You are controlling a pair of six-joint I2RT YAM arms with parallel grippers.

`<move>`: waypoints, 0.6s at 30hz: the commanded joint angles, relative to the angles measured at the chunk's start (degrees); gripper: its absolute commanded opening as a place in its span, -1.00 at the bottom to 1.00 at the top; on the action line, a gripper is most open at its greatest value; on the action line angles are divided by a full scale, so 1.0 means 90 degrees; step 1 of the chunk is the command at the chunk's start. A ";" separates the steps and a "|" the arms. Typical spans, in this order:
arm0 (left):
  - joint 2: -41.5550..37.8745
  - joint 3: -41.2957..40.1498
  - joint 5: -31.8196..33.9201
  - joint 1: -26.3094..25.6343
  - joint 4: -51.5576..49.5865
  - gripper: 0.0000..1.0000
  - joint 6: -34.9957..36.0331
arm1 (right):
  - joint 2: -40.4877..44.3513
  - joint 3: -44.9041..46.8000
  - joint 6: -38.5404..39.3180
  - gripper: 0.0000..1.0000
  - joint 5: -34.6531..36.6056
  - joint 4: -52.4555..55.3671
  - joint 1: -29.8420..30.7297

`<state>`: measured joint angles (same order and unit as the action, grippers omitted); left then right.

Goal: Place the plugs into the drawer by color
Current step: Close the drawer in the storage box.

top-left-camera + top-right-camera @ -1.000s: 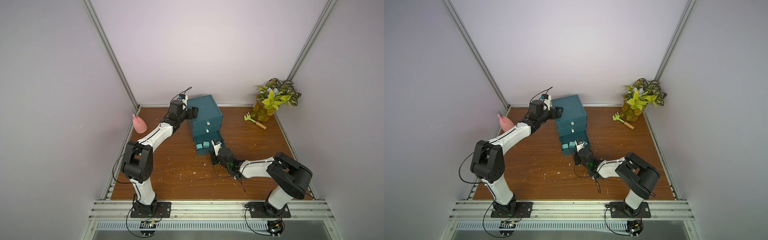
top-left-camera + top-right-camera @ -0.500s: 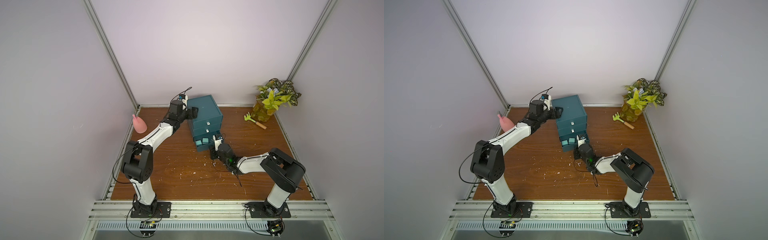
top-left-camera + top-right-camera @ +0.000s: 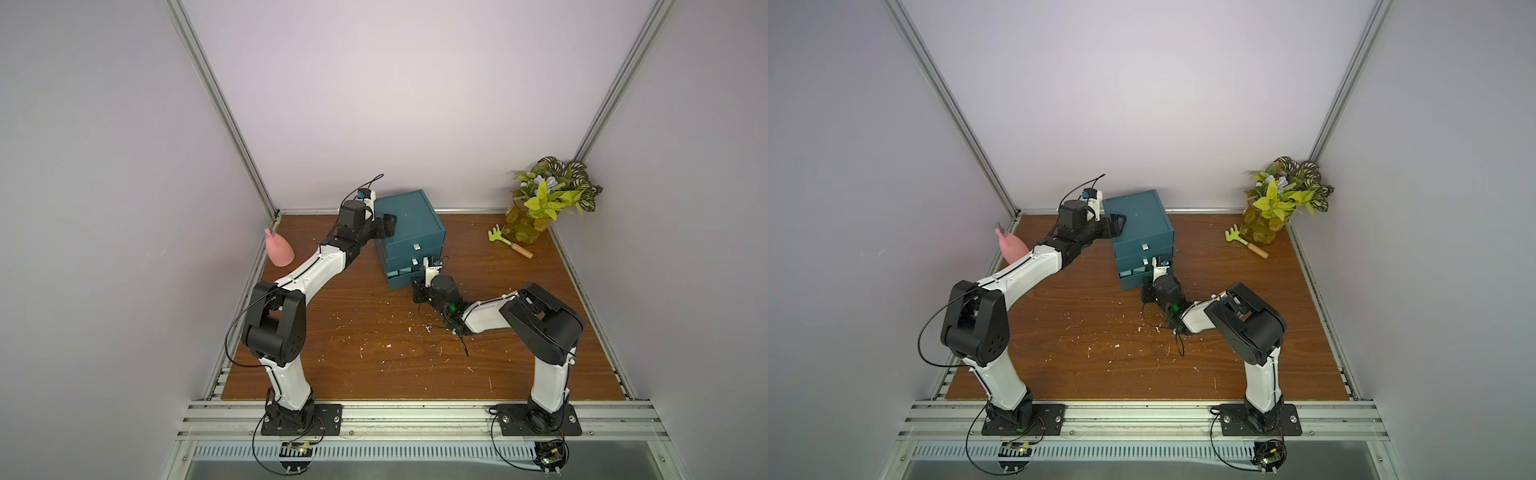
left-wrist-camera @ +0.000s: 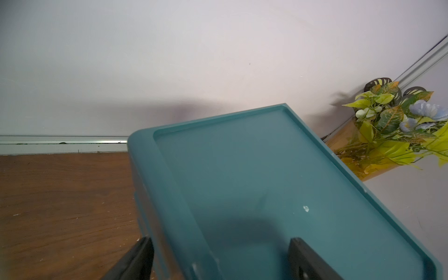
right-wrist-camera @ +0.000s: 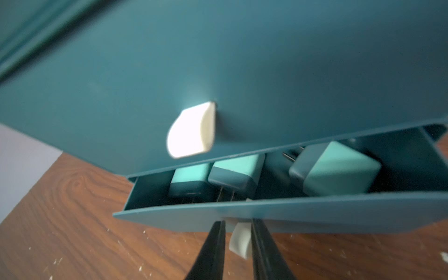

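My right jaws (image 5: 237, 221) sit narrow astride white tab (image 5: 240, 242), clamp unclear. Tab fronts bottom drawer (image 5: 303, 213) just beyond, ajar, mint plugs (image 5: 339, 174) inside. My left jaws (image 4: 219, 242) spread over top left edge of cabinet (image 4: 278, 169).

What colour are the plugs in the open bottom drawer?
The plugs are mint green, clearest in the right wrist view.

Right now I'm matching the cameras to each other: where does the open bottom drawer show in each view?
Both top views: bottom drawer at the foot of the cabinet.
Left wrist: not in it; only the cabinet's top.
Right wrist: close up, below the white tab, mint plugs inside.
Shared landmark: the teal cabinet.
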<state>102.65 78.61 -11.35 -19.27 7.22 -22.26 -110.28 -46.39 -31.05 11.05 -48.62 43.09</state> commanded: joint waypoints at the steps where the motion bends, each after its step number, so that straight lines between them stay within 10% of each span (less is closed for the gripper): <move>1: 0.0381 -0.0130 -0.0018 -0.0135 -0.0793 0.66 0.0163 | -0.0153 -0.0268 -0.0374 -0.49 -0.0386 -0.0574 -0.0050; 18: 0.0313 -0.0160 0.0021 -0.0135 -0.0643 0.65 0.0143 | -0.0564 -0.0733 -0.0421 -0.49 -0.0663 -0.0927 -0.0119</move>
<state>102.65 78.61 -11.40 -19.27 7.38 -22.28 -115.74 -50.81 -34.54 9.45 -52.01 41.47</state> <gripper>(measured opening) 0.828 0.255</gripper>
